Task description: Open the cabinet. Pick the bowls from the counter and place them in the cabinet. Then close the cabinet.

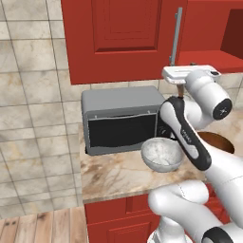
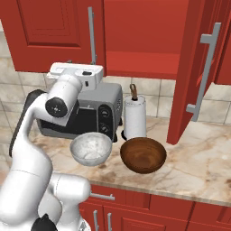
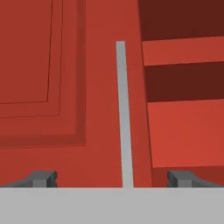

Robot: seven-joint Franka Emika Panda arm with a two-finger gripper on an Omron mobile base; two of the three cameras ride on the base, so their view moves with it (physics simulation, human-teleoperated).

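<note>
Tool (image 3: 113,178) was spread wide, holding nothing, facing the left door's handle (image 3: 124,113). Right door (image 2: 191,67) stood open; both bowls (image 2: 91,148) (image 2: 143,154) on surface (image 2: 203,158).

No readable text, labels, brands, numbers or signs on anything in these views
</note>
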